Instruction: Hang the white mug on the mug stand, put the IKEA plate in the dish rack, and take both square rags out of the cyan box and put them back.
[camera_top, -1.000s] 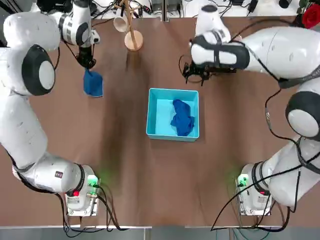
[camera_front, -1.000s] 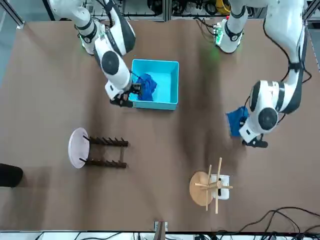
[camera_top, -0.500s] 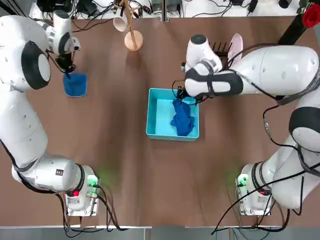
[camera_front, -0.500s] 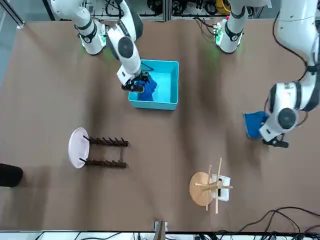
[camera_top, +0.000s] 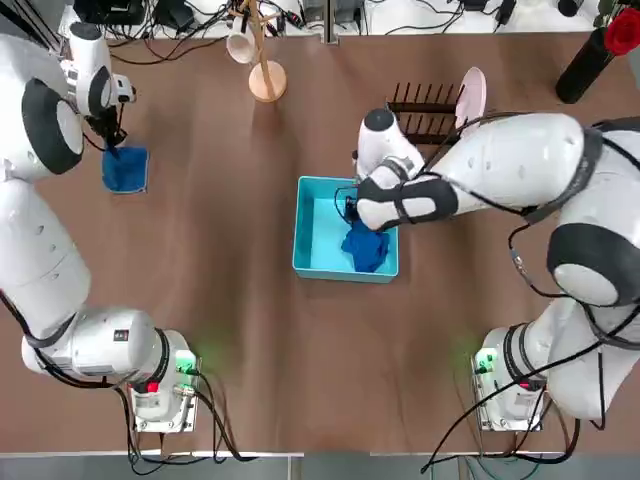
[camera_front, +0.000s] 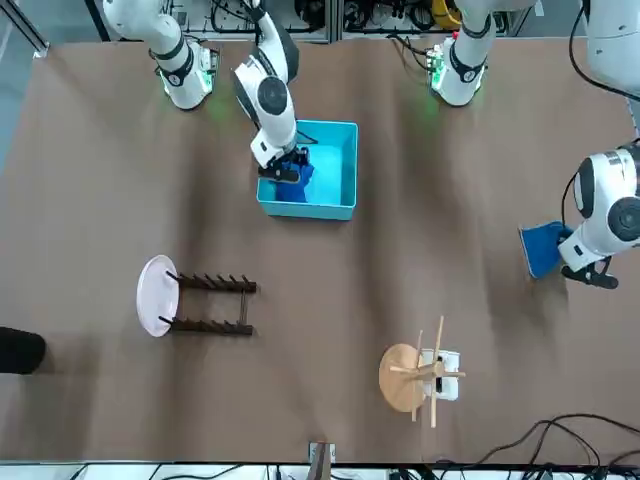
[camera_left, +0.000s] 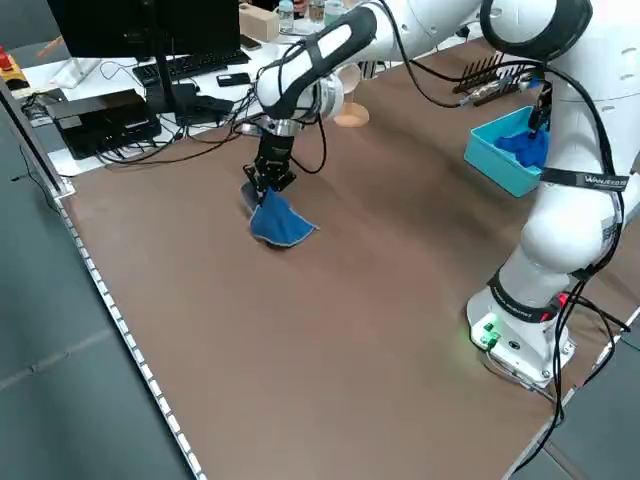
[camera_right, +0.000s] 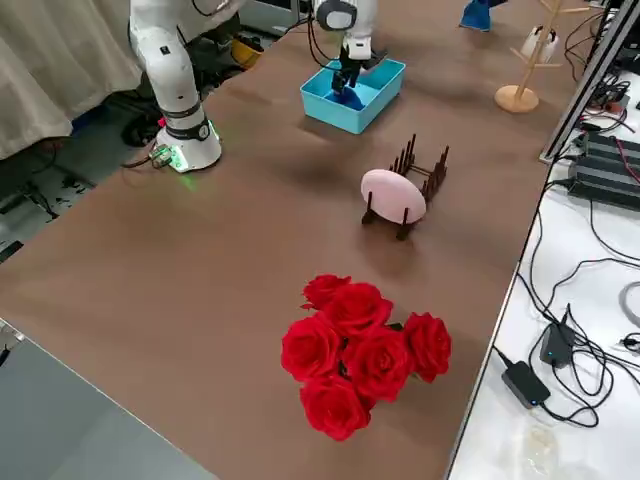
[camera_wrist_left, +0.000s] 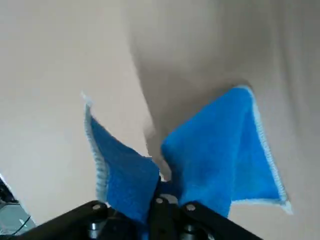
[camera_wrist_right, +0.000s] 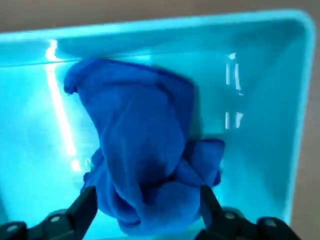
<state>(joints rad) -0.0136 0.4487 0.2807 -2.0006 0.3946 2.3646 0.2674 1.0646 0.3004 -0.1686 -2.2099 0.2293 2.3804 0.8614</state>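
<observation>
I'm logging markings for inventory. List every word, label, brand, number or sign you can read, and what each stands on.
None can be read.
The small dark label on the left arm is too small to read.
The mug, plate and box show no text.

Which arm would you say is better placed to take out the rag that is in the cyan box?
The right: its gripper is over the cyan box, open fingers around the crumpled rag. The left gripper is well off to the left, already holding the other rag.
</observation>
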